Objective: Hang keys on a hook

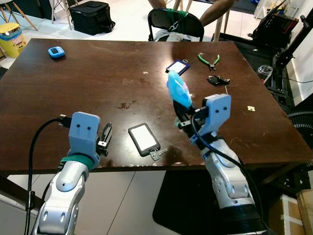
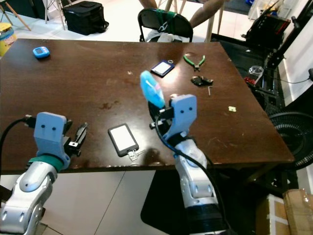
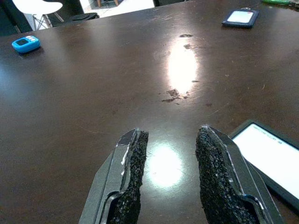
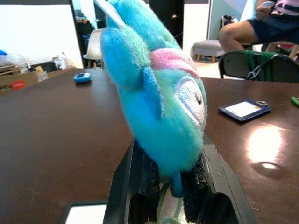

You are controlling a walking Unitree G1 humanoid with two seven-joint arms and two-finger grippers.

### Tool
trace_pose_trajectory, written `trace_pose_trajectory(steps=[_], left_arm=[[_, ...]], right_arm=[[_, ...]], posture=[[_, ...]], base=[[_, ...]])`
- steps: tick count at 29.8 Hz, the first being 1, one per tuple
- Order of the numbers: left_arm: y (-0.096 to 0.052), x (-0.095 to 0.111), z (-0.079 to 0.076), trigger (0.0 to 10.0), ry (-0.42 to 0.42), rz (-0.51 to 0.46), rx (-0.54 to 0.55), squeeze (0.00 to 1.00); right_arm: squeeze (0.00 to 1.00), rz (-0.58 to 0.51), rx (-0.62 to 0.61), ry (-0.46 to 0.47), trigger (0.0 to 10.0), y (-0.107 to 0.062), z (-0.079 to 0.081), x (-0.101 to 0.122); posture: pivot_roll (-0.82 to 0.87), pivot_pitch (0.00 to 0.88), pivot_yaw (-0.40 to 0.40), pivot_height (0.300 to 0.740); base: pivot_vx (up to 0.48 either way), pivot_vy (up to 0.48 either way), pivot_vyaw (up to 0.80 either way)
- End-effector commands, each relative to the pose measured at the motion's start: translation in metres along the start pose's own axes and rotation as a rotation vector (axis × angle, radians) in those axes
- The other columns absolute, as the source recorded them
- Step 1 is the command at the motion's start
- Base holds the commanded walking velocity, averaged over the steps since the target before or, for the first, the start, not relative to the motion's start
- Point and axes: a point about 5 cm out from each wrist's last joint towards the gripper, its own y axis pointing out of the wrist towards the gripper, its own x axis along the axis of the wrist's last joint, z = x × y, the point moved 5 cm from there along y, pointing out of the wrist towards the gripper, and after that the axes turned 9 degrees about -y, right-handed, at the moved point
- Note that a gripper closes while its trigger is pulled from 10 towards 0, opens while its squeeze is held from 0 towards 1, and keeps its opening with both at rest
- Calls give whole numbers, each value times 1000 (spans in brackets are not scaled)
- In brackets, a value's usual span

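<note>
the left gripper (image 1: 105, 136) hovers low over the near edge of the brown table (image 1: 98, 83), its jaws apart and holding nothing. just beside it lies a black card holder (image 1: 144, 139) with keys (image 1: 157, 154) at its near corner, flat on the table. farther right, the right gripper (image 1: 182, 116) is raised above the table, clamped on a blue plush toy (image 1: 178, 89) standing upright.
</note>
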Motion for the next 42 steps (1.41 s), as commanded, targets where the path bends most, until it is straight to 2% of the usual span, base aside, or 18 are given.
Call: trace_pose_trajectory(steps=[1,22,29,42], left_arm=[[1,-5,3,10000,7,14,17,0],[2,-7,5,10000,13,9,32,0],[2,-7,5,10000,14,9,33,0],[2,-8,5,10000,15,8,33,0]], right_arm=[[0,17,-21,-8,10000,-3,-4,-5],[0,35,-8,-18,10000,-1,4,-3],[0,42,31,-32,10000,0,12,-3],[0,37,55,-61,10000,1,15,-2]], posture=[[-29,74,64,740],[-22,70,59,740],[-23,70,60,740],[-20,70,60,740]], base=[[-266,0,0],[-363,0,0],[-384,0,0],[-377,0,0]])
